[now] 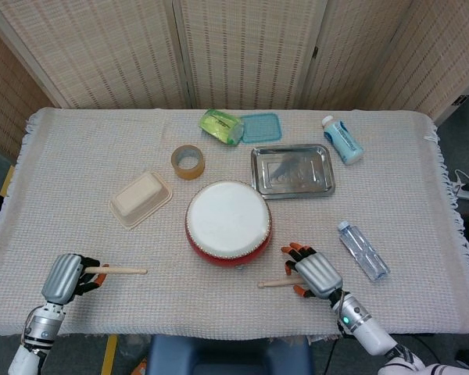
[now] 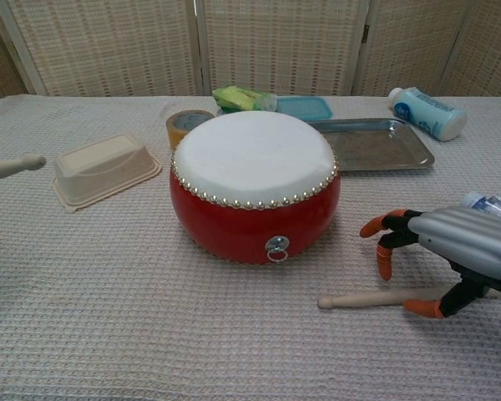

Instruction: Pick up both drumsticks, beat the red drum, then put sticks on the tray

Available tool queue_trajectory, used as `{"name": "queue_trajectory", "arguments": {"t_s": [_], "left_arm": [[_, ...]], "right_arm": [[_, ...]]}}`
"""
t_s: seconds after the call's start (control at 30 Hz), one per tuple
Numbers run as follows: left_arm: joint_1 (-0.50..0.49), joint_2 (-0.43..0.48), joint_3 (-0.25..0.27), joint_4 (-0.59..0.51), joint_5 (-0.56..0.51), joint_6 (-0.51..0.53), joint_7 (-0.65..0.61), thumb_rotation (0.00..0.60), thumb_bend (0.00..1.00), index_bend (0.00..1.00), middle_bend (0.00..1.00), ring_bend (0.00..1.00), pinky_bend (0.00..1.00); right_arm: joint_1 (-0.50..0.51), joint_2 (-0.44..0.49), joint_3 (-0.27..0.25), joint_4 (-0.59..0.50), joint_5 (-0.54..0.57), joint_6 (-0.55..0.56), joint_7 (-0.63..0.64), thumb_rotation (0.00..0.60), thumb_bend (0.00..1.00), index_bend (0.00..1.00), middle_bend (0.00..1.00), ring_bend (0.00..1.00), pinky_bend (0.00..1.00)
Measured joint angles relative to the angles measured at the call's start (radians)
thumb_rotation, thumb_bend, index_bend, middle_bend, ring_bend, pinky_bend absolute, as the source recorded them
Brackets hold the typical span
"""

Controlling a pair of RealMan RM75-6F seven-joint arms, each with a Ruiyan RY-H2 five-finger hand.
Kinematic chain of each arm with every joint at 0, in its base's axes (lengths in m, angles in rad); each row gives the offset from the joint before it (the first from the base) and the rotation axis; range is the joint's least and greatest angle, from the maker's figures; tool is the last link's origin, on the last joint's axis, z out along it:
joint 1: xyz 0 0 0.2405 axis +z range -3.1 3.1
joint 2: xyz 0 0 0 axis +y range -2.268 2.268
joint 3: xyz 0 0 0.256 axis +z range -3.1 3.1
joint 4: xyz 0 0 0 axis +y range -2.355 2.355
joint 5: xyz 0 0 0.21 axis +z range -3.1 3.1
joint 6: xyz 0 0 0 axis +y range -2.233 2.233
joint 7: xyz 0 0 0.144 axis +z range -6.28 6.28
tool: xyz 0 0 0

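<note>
Staged lab tabletop: cloth-covered table (image 1: 78, 156) before woven folding screens (image 1: 242, 47).

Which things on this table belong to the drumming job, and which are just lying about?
Belong to the job: left drumstick, right drumstick, red drum, metal tray, left hand, right hand.

Just lying about: tape roll, beige container, green packet, blue lid, white bottle, clear water bottle.
</note>
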Motion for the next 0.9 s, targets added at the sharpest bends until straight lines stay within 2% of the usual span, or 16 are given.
{"name": "queue_trajectory", "arguments": {"t_s": [0.33,0.53,0.73,0.9], "left_arm": [[0.002,-0.003,-0.001,0.017,-0.004,-0.007,-0.019,0.6,0.47,1.0,1.0,1.0,1.0],[0.008,-0.005,-0.002,0.026,-0.005,-0.001,-0.033,0.6,0.46,1.0,1.0,1.0,1.0],[0.013,-0.001,-0.002,0.026,-0.006,0.002,-0.04,0.6,0.45,1.0,1.0,1.0,1.0],[0.014,0.001,-0.003,0.02,-0.007,0.0,-0.036,0.6,0.45,1.0,1.0,1.0,1.0]], "right_arm": [[0.033,-0.046,-0.004,0.024,0.053,-0.033,-0.06,0.6,0.26,0.51,0.14,0.02,0.24],[0.039,-0.057,-0.008,0.028,0.049,-0.016,-0.051,0.6,0.32,0.64,0.19,0.07,0.25],[0.032,-0.046,-0.006,0.013,0.021,0.034,0.066,0.6,0.33,0.69,0.24,0.13,0.28],[0.027,-0.013,-0.001,-0.011,-0.005,0.076,0.304,0.6,0.33,0.69,0.29,0.16,0.28]]}}
